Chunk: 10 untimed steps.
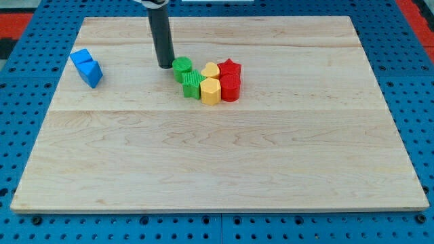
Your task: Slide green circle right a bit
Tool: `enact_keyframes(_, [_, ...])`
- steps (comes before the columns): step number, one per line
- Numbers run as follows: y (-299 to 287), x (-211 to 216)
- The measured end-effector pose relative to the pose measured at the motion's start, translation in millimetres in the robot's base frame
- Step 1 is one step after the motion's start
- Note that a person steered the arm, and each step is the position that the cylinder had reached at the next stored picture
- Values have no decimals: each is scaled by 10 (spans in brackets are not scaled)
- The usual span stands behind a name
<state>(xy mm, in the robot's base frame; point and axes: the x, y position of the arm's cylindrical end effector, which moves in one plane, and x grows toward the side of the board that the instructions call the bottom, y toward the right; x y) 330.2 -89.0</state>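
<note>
Tip: your tip [165, 66] is a bare rod end, nothing to open or close; it rests on the board in the upper middle of the frame, just left of the green circle, close enough that you cannot tell whether it touches.

Green circle: the green circle [182, 68] sits at the upper left corner of the cluster, right of your tip.

Neighbours: the other green block [192, 85], ridged and of unclear shape, lies just below and right of it; two yellow blocks [210, 82] follow to the right, then two red blocks [230, 78], the upper one star-like. All appear packed together.

Far blocks: two blue blocks [87, 66] sit at the upper left of the frame, well apart from everything.

Board: the wooden board [217, 156] is bare across its lower half.

How to push: you are probably well placed. Aim through the circle's middle, straight toward the frame's right, and keep the stroke short.

Risk: the upper yellow block lies in the path, so a long push would likely shove the whole cluster; an off-centre push may spin the circle aside.
</note>
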Motion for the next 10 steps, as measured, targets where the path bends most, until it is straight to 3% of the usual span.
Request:
enact_keyframes(8, [-261, -25])
enact_keyframes(10, [-647, -18])
